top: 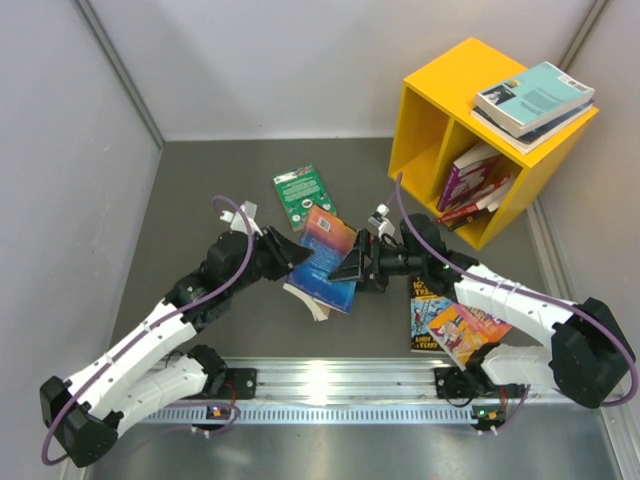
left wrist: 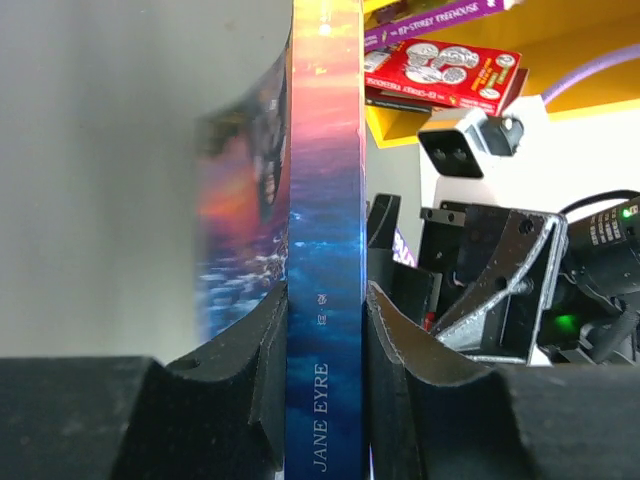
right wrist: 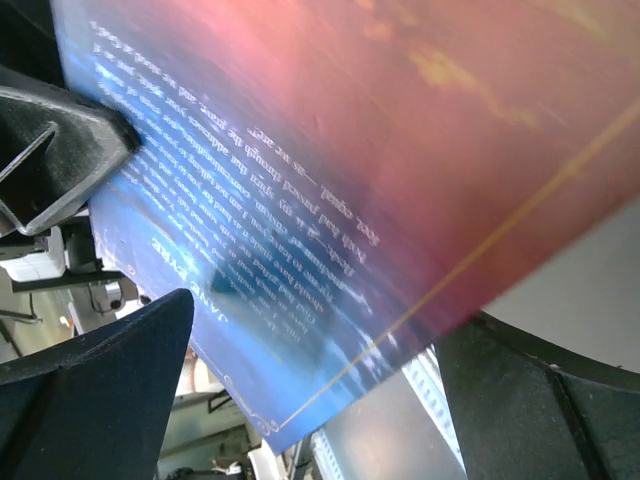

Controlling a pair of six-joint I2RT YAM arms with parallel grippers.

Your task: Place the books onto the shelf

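Pinching the Jane Eyre paperback [top: 325, 258] by its spine in the left gripper [left wrist: 325, 295], well short of the yellow shelf [top: 425, 110], with the right gripper [top: 355, 268] splayed wide around the cover, gripping nothing, and risking a sag or twist out of that single narrow hold.

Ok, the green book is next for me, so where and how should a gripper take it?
Probably its left long edge, coming in low from the left: the green book lies flat on the table, so only an edge lets fingers reach both faces, and the held blue book crowds its near right corner.
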